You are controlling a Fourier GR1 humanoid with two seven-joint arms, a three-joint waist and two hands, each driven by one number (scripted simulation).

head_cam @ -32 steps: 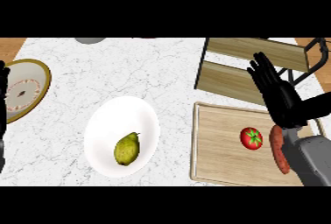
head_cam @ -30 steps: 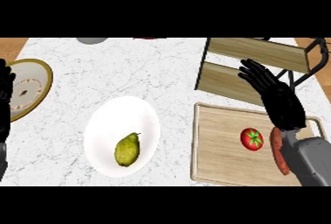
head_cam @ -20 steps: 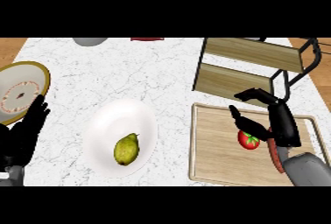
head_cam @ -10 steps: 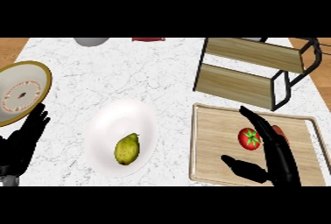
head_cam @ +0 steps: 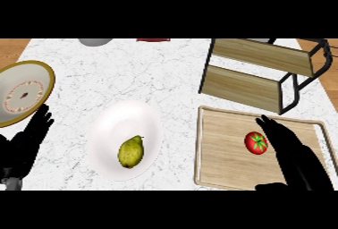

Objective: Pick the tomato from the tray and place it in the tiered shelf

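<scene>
Nearest, at the view's lower right, the right hand (head_cam: 297, 156) lies over the wooden tray (head_cam: 228, 172), its fingers straight and spread, with the thumb jutting left near the tray's front edge. It grasps nothing. The tomato (head_cam: 256, 142) sits on the tray just left of those fingers, close enough that I cannot tell whether they touch it.

The main risk lies here: the tomato is round, and if the fingers close from one side before the thumb comes up behind it, it could roll leftward across the tray, out of the grasp. The fingers also lie close beside it, so a misjudged closing is easy.

At the lower left the left hand (head_cam: 26, 143) rests on the surface (head_cam: 145, 76), fingers up and released, beside a gold-rimmed plate (head_cam: 23, 94). Between the hands a white plate (head_cam: 125, 127) carries a yellow-green pear (head_cam: 131, 152).

Farther off stands the tiered shelf (head_cam: 260, 74), just beyond the tray's far edge. Its dark frame and sloping boards could catch the hand or let the tomato roll off if it is set down near an edge.
</scene>
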